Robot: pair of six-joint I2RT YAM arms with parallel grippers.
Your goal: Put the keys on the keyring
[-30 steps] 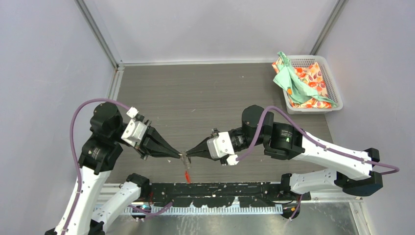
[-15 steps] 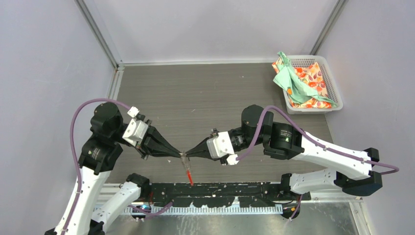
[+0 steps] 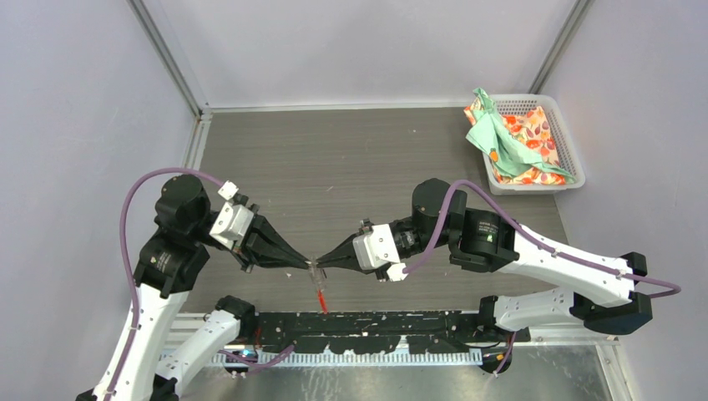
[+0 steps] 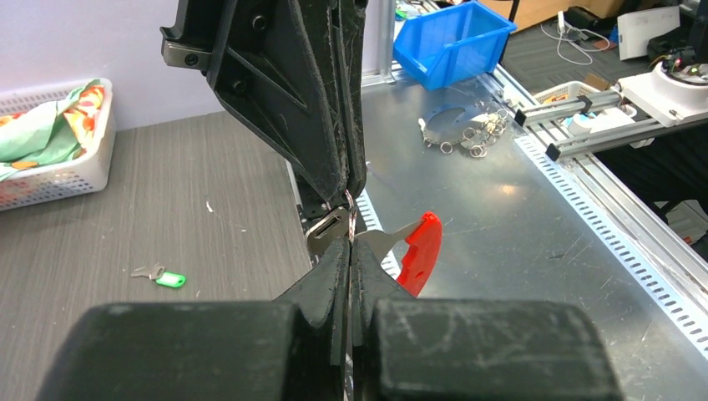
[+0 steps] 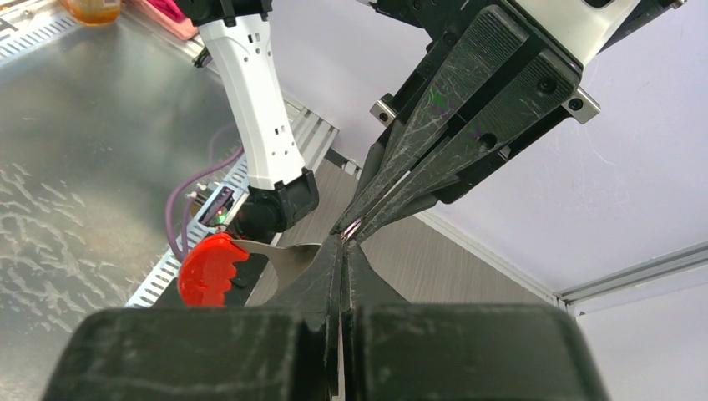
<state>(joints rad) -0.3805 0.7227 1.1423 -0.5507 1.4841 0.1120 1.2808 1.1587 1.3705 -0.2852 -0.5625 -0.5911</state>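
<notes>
My left gripper [image 3: 310, 266] and right gripper [image 3: 321, 266] meet tip to tip above the table's near edge. Both are shut on the keyring [image 3: 316, 269]. Its thin wire loop [image 4: 351, 219] is pinched between the two sets of tips, and a flat silver piece and the red tab [image 3: 321, 301] hang below. The red tab also shows in the left wrist view [image 4: 420, 251] and the right wrist view [image 5: 206, 267]. The green-tagged key [image 4: 160, 276] lies on the grey table, apart from both grippers. The black-tagged key is out of view.
A white basket [image 3: 571, 154] holding patterned cloths [image 3: 509, 142] stands at the back right. A black rail [image 3: 376, 322] and a metal shelf run along the near edge. A blue bin [image 4: 455, 38] and loose metal rings [image 4: 472, 138] lie beyond the table.
The hanging red tab has swung slightly. Both grippers have stayed shut at the same spot.
</notes>
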